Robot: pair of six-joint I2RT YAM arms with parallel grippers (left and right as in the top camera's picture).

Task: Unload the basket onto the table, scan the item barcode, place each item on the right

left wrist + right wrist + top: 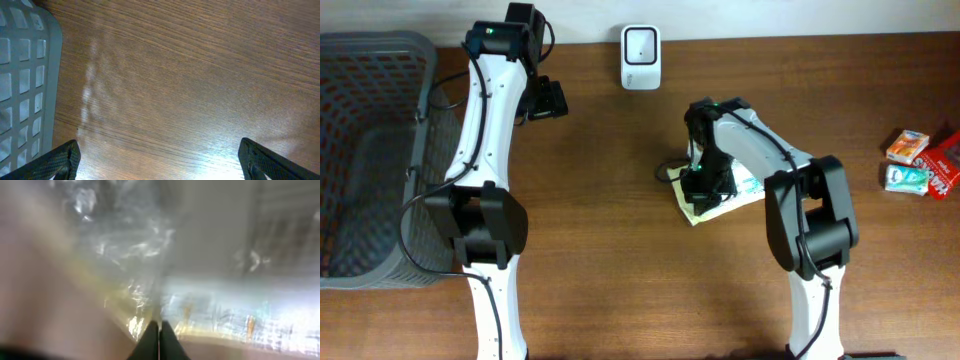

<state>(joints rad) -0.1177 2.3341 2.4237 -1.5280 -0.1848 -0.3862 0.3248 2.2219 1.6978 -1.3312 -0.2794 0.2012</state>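
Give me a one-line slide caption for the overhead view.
Right gripper shut on a plastic-wrapped packet mid-table, white scanner beyond, left gripper open.

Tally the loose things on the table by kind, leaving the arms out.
Grey basket: 1
White scanner: 1
Flat packet at centre: 1
Small packs at right edge: 3 (orange, teal, red)
Total: 6

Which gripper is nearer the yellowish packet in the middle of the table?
Right. The right gripper is shut on the wrapper of the packet; the left gripper hangs open far off, near the basket.
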